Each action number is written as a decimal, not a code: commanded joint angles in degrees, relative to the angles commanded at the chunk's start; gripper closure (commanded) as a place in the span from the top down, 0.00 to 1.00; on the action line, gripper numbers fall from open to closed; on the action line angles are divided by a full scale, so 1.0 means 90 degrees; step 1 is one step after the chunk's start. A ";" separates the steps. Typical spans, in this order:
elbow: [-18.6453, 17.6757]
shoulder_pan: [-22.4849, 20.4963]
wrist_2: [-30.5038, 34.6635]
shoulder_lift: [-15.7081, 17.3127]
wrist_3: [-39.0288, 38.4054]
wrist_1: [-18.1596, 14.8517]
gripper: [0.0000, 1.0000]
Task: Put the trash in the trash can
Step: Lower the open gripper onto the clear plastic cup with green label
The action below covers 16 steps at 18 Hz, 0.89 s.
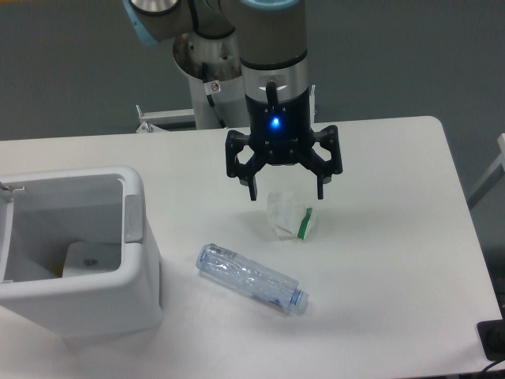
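Observation:
A small crumpled white wrapper with a green edge [289, 216] lies on the white table [394, 237] near the middle. My gripper [287, 192] hangs open just above and behind it, its two black fingers spread to either side of the wrapper's top, not touching it. A crushed clear bluish plastic bottle [251, 279] lies on its side in front of the wrapper, cap end to the right. The trash can [75, 253], a large white boxy bin with a grey tab on its right wall, stands at the left edge of the table.
Something pale lies at the bottom of the bin. The arm's base [207, 71] is mounted behind the table's far edge. A dark object [493, 339] sits off the table's right front corner.

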State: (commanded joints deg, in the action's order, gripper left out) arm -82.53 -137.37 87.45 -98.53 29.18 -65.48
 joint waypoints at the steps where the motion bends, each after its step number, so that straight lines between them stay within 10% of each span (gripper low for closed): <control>1: -0.0029 0.0010 0.0077 0.0010 0.0010 0.0000 1.00; 16: -0.1043 0.0098 0.0303 -0.0029 -0.0889 0.0996 1.00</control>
State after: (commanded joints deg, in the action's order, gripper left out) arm -91.92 -136.49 90.18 -98.79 21.18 -56.52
